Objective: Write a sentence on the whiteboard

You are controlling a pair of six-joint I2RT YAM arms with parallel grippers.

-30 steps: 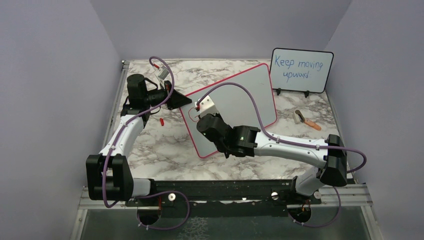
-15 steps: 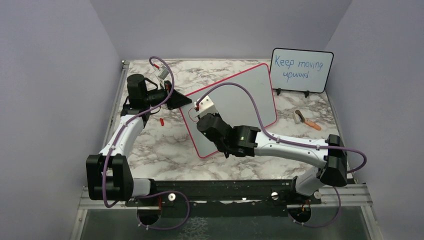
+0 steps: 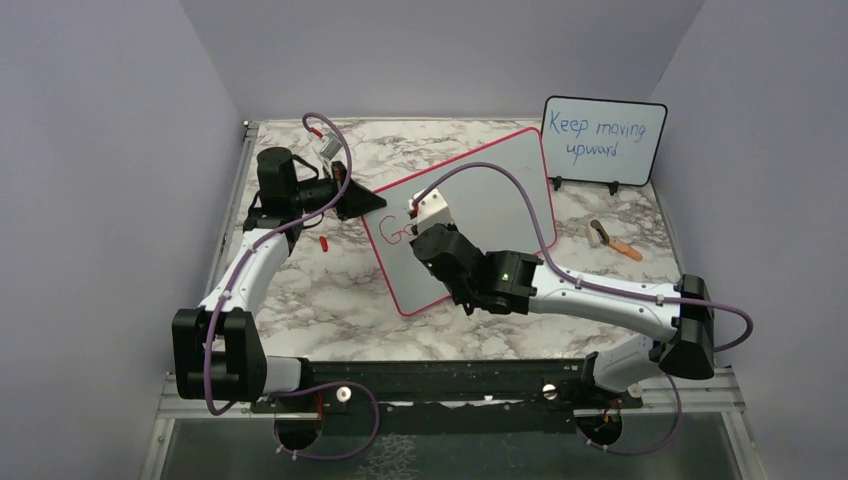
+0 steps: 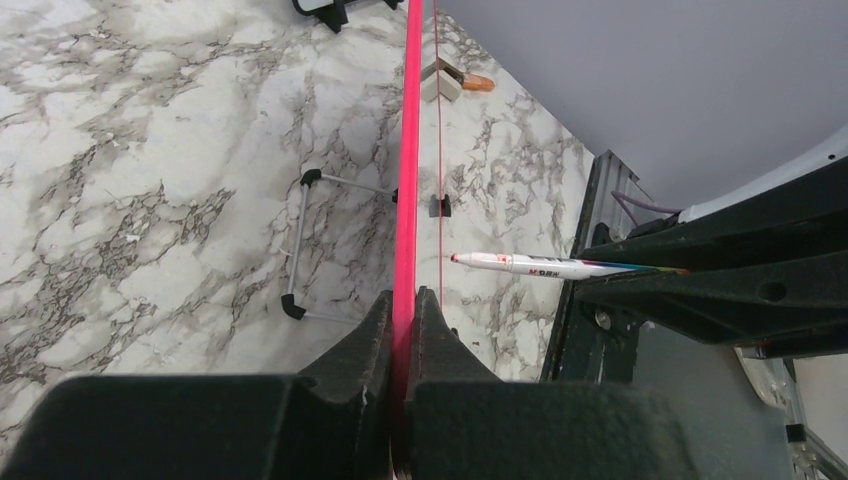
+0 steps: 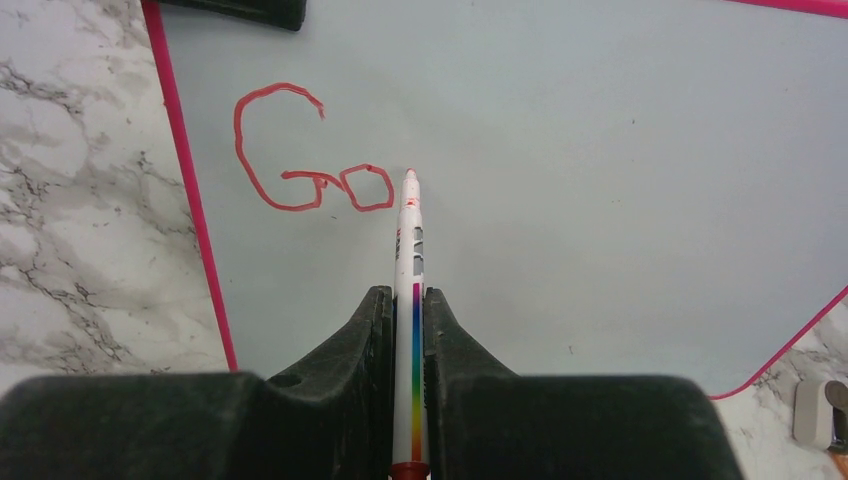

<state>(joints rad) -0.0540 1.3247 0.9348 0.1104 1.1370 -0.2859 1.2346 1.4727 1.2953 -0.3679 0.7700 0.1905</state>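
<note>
Progress: early stage. Whiteboard stands mid-table, angled on its feet, left corner pinched between closed jaws of left gripper, apparently to steady it. Right gripper clamped tight on marker, barrel projecting between fingers, red tip at board face just right of last letter. Sentence: only "Go" legible, red, near board's left edge. Rest of board face blank. Judgement: first word half done, all further wording outstanding. Smaller board with blue writing at rear right, close beside the whiteboard's far right corner.
</note>
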